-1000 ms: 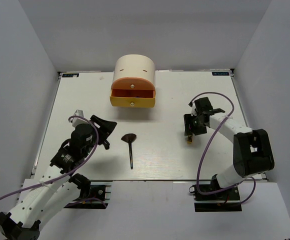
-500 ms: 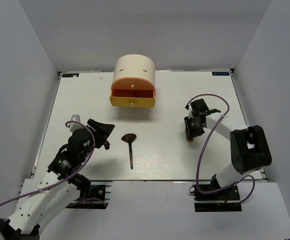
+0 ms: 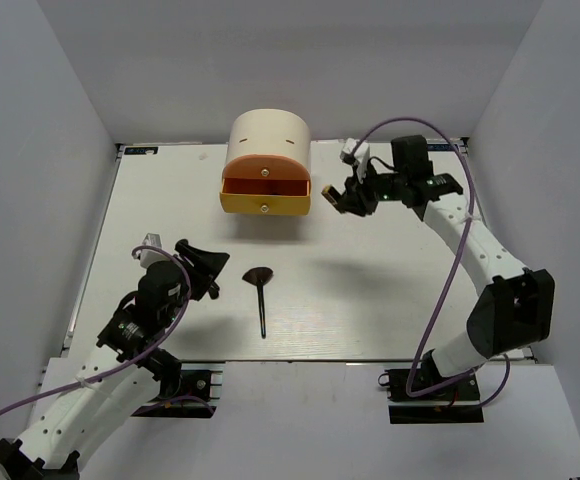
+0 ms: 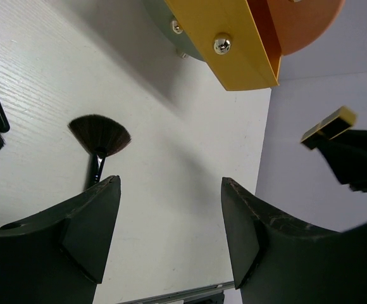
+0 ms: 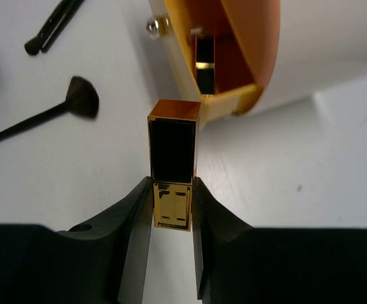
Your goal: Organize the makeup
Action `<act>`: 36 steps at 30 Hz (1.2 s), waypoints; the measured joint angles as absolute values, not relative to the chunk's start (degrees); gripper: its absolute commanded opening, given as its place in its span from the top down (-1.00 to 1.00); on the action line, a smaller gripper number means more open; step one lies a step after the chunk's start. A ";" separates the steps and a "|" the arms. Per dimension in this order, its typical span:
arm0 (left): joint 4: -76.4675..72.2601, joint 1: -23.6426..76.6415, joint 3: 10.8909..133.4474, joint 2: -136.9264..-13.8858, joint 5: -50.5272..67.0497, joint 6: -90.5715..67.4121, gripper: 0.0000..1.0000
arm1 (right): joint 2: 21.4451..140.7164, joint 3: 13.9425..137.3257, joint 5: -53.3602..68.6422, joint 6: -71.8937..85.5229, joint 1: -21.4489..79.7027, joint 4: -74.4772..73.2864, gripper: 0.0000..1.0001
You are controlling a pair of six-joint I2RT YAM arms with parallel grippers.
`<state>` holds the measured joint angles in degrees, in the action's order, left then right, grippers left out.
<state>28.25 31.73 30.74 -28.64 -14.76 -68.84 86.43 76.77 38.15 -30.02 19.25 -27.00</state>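
One lipstick (image 5: 174, 152) pinched in right end effector (image 5: 173, 190), just right of yellow drawer (image 3: 265, 205) | left end effector (image 4: 171, 183) gaping (empty)

Black-and-gold lipstick (image 5: 174, 149): I count two, one in my right pincer (image 5: 171, 185), one in the yellow drawer (image 3: 265, 207). Black fan brush (image 3: 259, 274): one, near centre. Thin black stick (image 5: 52, 24): two, together at the left. Round cream box (image 3: 268, 132): one, far centre. Drawers: more than two, the orange drawer (image 3: 266, 172) above the yellow.
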 measured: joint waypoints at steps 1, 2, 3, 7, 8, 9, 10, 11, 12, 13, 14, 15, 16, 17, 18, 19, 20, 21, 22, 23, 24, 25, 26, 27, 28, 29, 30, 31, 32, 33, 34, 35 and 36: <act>28.25 31.73 30.74 -28.64 -14.76 -68.84 -0.49 | 87.00 78.39 39.07 -31.14 19.51 -26.85 1.00; 28.27 31.73 30.74 -28.64 -14.76 -68.86 -0.48 | 88.40 81.25 40.21 -32.77 20.08 -27.33 1.00; 28.27 31.73 30.74 -28.58 -14.76 -68.93 -0.48 | 90.06 84.03 41.04 -34.26 20.62 -27.16 1.00; 28.18 31.73 30.55 -27.64 -14.76 -69.28 -0.48 | 95.44 90.70 41.52 -39.90 23.05 -26.37 1.00; 28.12 31.73 30.41 -27.42 -14.74 -69.34 -0.48 | 96.12 91.00 41.21 -41.19 23.68 -25.69 1.00; 28.03 31.73 30.30 -27.31 -14.72 -69.47 -0.48 | 96.66 91.05 40.53 -42.57 24.45 -25.04 1.00; 27.86 31.73 30.22 -27.31 -14.72 -69.52 -0.48 | 97.10 91.07 39.94 -43.68 25.23 -24.49 1.00; 27.73 31.73 30.13 -27.40 -14.66 -69.52 -0.48 | 97.67 91.22 39.16 -44.91 26.06 -24.01 1.00; 27.68 31.73 30.09 -27.57 -14.55 -69.52 -0.48 | 98.43 91.81 38.48 -45.98 26.98 -23.83 1.00; 27.62 31.73 30.06 -27.83 -14.50 -69.52 -0.48 | 99.29 92.58 37.80 -46.96 27.66 -23.51 1.00; 27.49 31.73 30.06 -28.14 -14.48 -69.52 -0.48 | 100.22 93.43 37.28 -47.94 28.36 -23.16 1.00; 27.35 31.73 30.06 -28.53 -14.39 -69.52 -0.48 | 101.03 94.04 36.80 -48.84 29.06 -22.63 1.00; 27.31 31.73 30.06 -28.88 -14.33 -69.52 -0.48 | 101.60 94.41 36.29 -49.58 29.61 -22.20 1.00; 27.29 31.73 30.06 -29.12 -14.26 -69.52 -0.48 | 102.06 94.50 35.88 -50.22 30.09 -21.65 1.00; 27.20 31.73 30.04 -29.34 -14.20 -69.52 -0.48 | 102.30 94.52 35.55 -50.68 30.44 -21.30 1.00; 27.00 31.73 30.04 -29.45 -14.11 -69.52 -0.48 | 102.56 94.52 35.00 -51.18 30.74 -20.86 1.00; 26.87 31.73 30.02 -29.52 -14.11 -69.52 -0.48 | 102.91 94.56 34.50 -51.55 30.98 -20.49 1.00; 26.74 31.73 30.02 -29.52 -14.11 -69.52 -0.48 | 103.31 94.80 34.17 -51.72 31.22 -20.34 1.00; 26.68 31.73 30.02 -29.52 -14.11 -69.52 -0.48 | 103.90 95.26 33.71 -51.81 31.40 -20.01 1.00; 26.63 31.73 30.02 -29.54 -14.11 -69.52 -0.48 | 104.47 95.61 33.28 -51.86 31.55 -19.64 1.00; 26.61 31.73 30.02 -29.54 -14.09 -69.52 -0.48 | 105.06 95.92 32.80 -51.86 31.68 -19.11 1.00; 26.61 31.73 30.02 -29.56 -14.09 -69.52 -0.48 | 105.45 96.01 32.23 -51.77 31.77 -18.57 1.00; 26.63 31.73 30.04 -29.58 -14.11 -69.52 -0.48 | 105.97 96.01 31.81 -51.70 31.86 -18.35 0.98; 26.63 31.73 30.02 -29.56 -14.11 -69.52 -0.48 | 106.39 96.01 31.27 -51.64 31.90 -18.11 0.89; 26.61 31.73 30.02 -29.56 -14.11 -69.52 -0.48 | 106.78 96.01 30.83 -51.59 31.90 -18.02 0.78; 26.61 31.73 30.02 -29.56 -14.11 -69.52 -0.48 | 107.15 96.01 30.30 -51.51 31.90 -17.98 0.51; 26.61 31.73 30.02 -29.56 -14.11 -69.52 -0.48 | 107.46 96.01 29.78 -51.40 31.90 -17.96 0.37; 26.61 31.73 30.02 -29.56 -14.11 -69.52 -0.48 | 107.79 96.12 29.32 -51.20 31.90 -18.00 0.14; 26.61 31.73 30.04 -29.56 -14.11 -69.54 -0.48 | 108.09 96.25 29.10 -50.78 31.90 -18.04 0.05; 26.61 31.73 30.02 -29.56 -14.11 -69.54 -0.48 | 108.27 96.29 28.71 -50.59 31.90 -18.00 0.00; 26.63 31.73 30.02 -29.56 -14.11 -69.54 -0.48 | 108.31 96.29 28.80 -50.15 31.90 -18.20 -0.08; 26.63 31.73 30.02 -29.56 -14.11 -69.54 -0.48 | 108.31 96.29 28.84 -49.78 31.97 -18.28 -0.09; 26.63 31.73 30.02 -29.56 -14.11 -69.54 -0.48 | 108.31 96.29 28.86 -49.56 32.01 -18.17 -0.09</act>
